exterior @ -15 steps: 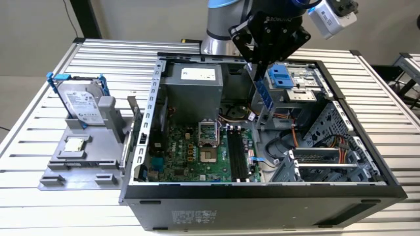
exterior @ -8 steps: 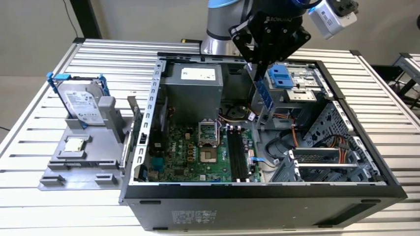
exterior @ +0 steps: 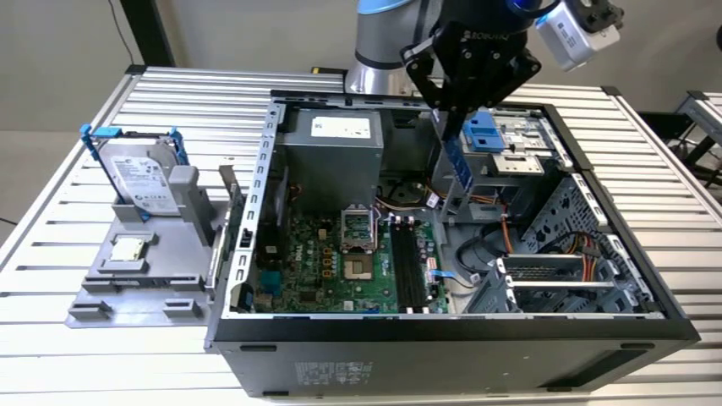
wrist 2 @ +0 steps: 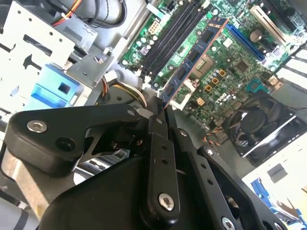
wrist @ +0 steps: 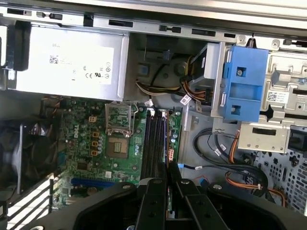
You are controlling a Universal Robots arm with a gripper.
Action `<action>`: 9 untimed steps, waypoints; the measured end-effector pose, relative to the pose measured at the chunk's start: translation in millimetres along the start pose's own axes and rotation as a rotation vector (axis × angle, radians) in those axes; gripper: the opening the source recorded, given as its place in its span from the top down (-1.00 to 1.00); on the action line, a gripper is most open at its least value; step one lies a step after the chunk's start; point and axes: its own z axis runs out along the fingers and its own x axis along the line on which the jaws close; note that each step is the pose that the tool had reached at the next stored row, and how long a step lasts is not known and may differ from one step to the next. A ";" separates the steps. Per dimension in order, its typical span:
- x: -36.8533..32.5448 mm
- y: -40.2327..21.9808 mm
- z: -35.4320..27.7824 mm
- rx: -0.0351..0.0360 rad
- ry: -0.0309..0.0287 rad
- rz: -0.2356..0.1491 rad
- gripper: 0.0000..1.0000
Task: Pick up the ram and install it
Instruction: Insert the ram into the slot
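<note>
My gripper hangs over the open computer case and is shut on the ram, a thin dark stick with a blue face that points down into the case. In the second wrist view the ram runs out from between the black fingers above the green motherboard. The long black memory slots lie below it, a little toward the exterior view's left, and it is apart from them. These slots sit just past the gripper in the first wrist view.
A grey power supply fills the case's back. A drive cage with a blue bracket stands close beside the gripper. Cables lie right of the slots, the processor socket left. A hard drive leans on a grey stand outside.
</note>
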 end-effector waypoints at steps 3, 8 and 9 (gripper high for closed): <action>-4.9 -0.4 2.0 0.0009 0.0028 0.004 1.00; -9.5 -0.8 4.8 0.0010 0.0052 0.006 1.00; -9.5 -0.8 4.8 0.0010 0.0052 0.006 1.00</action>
